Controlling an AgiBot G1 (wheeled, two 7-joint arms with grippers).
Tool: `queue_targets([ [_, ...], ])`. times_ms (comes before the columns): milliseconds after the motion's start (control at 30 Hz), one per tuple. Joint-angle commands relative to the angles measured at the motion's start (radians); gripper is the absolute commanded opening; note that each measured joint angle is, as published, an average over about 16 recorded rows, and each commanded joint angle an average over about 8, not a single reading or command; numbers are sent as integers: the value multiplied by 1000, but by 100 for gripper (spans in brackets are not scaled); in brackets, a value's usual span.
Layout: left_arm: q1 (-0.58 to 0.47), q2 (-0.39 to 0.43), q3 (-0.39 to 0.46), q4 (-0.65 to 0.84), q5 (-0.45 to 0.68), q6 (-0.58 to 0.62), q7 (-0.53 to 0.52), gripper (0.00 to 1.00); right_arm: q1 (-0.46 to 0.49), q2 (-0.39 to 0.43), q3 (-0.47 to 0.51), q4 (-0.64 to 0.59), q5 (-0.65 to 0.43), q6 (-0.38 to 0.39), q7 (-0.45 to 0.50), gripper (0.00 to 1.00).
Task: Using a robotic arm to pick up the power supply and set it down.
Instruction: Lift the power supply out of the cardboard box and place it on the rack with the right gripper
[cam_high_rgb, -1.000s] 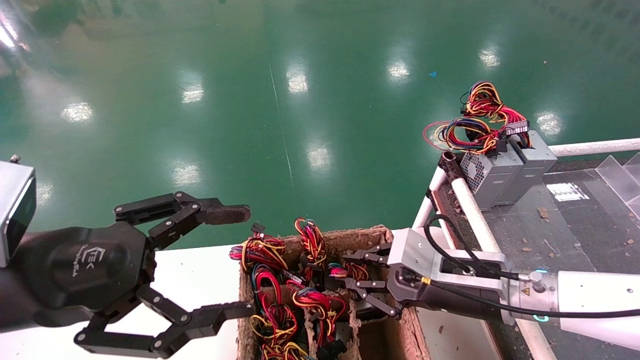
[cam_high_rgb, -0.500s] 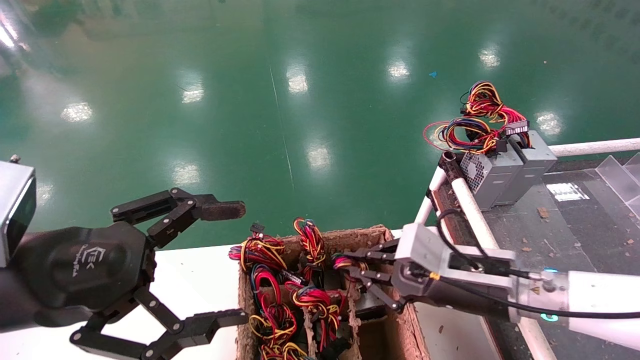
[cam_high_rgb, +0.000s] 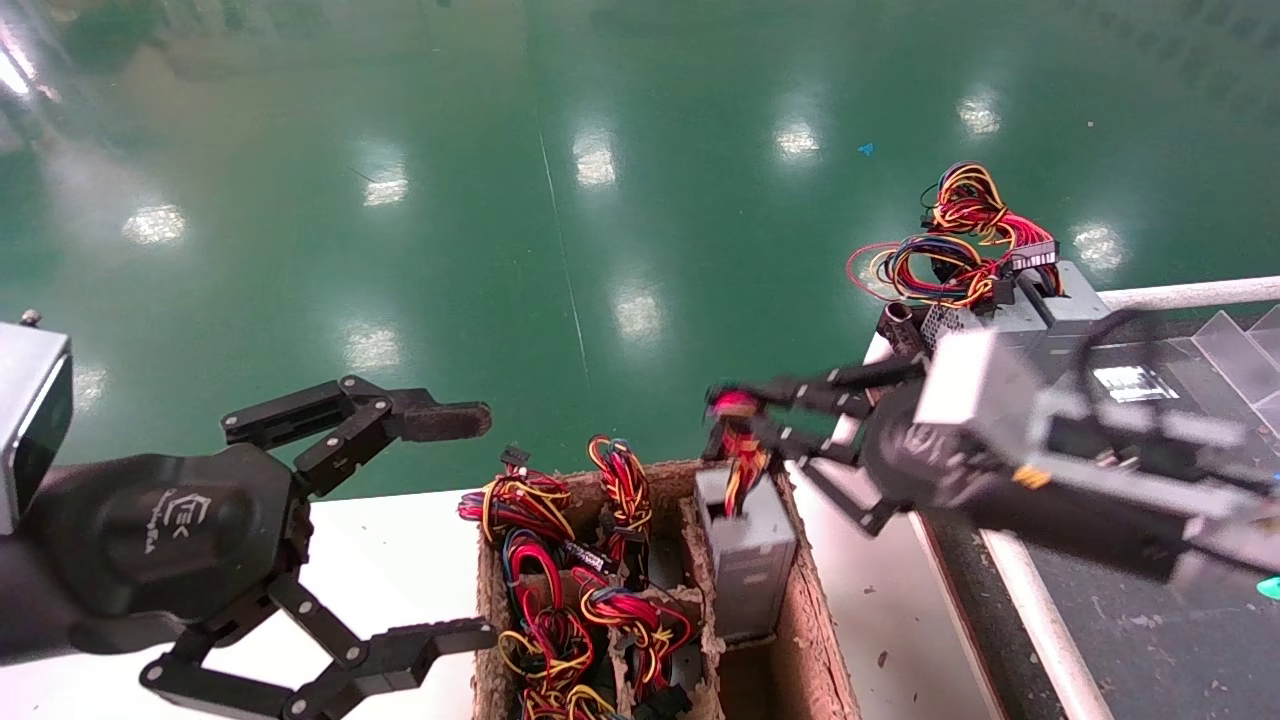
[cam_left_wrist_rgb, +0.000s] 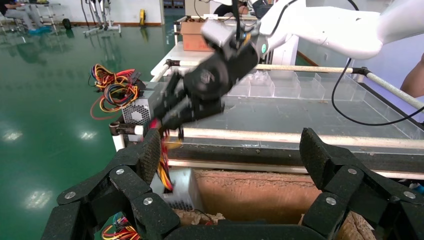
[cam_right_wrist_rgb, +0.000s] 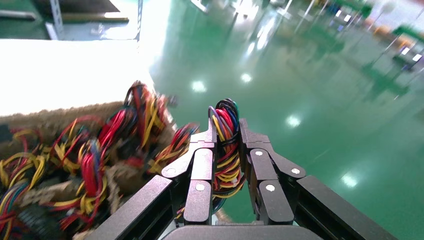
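Observation:
The power supply (cam_high_rgb: 747, 556) is a slim grey metal box standing tilted in the right-hand slot of the cardboard box (cam_high_rgb: 812, 630), its top end risen above the rim. My right gripper (cam_high_rgb: 733, 420) is shut on the power supply's wire bundle (cam_high_rgb: 741, 458), just above that end. In the right wrist view the right gripper (cam_right_wrist_rgb: 227, 127) clamps the red, yellow and blue wires (cam_right_wrist_rgb: 226, 150) between both fingers. My left gripper (cam_high_rgb: 480, 528) hangs open, left of the box, holding nothing. The left wrist view shows the power supply (cam_left_wrist_rgb: 184, 186) dangling under the right gripper (cam_left_wrist_rgb: 165, 120).
The box holds several other wire bundles (cam_high_rgb: 545, 560). Two grey power supplies (cam_high_rgb: 1000, 335) with tangled wires stand at the near corner of the black-topped table (cam_high_rgb: 1150, 470), behind a white rail (cam_high_rgb: 940, 415). A white tabletop (cam_high_rgb: 380, 560) lies under the box.
My right gripper has risen and drawn back to the right with the wire bundle, hauling the grey power supply up out of its slot. The left gripper stays about where it was.

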Motion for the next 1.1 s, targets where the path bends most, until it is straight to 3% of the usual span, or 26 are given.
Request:
queue_targets([
  [33, 0, 0, 0, 0, 0, 0, 0, 100, 6, 15, 22, 2, 29, -13, -16, 0],
  [300, 0, 0, 0, 0, 0, 0, 0, 100, 71, 68, 135, 4, 137, -13, -60, 0],
  [567, 0, 0, 0, 0, 0, 0, 0, 100, 139, 101, 248, 2, 183, 75, -114, 0],
  [900, 0, 0, 1, 0, 0, 0, 0, 100, 185, 163, 297, -26, 63, 275, -149, 0],
  [1100, 0, 0, 1, 0, 0, 0, 0, 100, 177, 203, 281, -91, -29, 350, -153, 0],
])
